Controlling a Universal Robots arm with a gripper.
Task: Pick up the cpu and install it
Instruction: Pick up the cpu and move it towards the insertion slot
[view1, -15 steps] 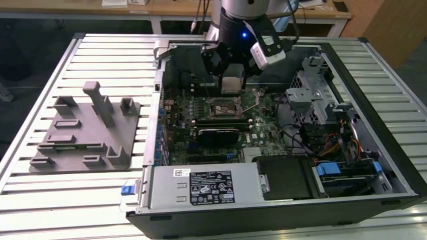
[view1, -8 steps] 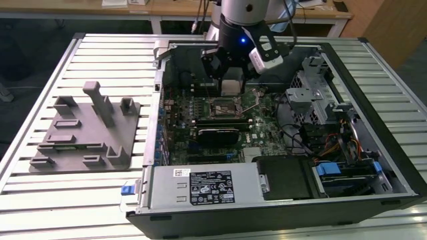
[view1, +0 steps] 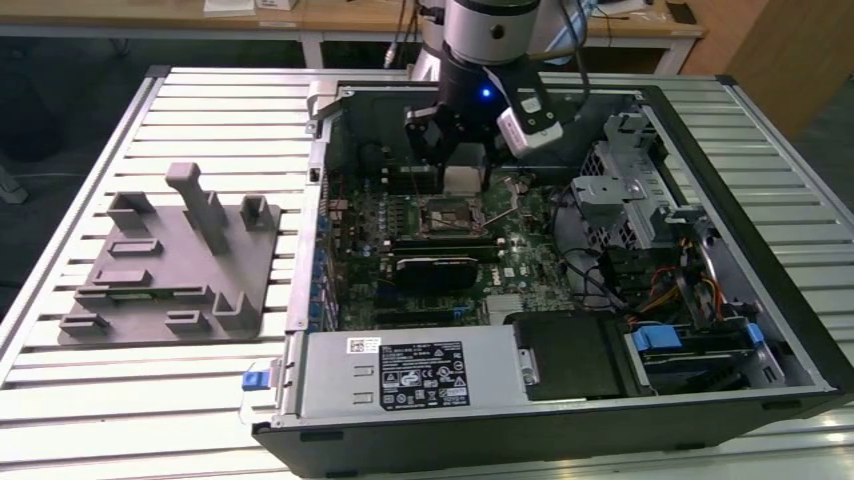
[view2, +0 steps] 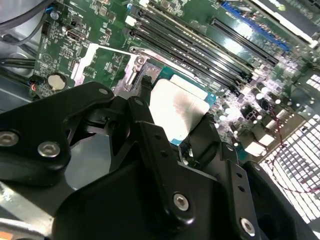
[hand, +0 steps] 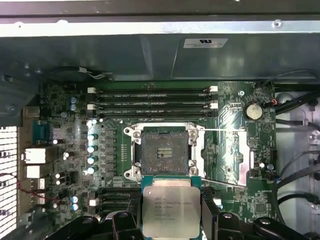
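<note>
End effector (hand: 171, 222) pinching cpu (hand: 170, 207) by its edges, pale silver lid, faint unreadable print, green rim, near bare socket (hand: 164, 152).

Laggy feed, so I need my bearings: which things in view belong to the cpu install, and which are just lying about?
In the job:
gripper, shut on the cpu
open socket on the motherboard

Lying about:
grey fixture beside the computer case
power supply
coin battery
memory slots
</note>
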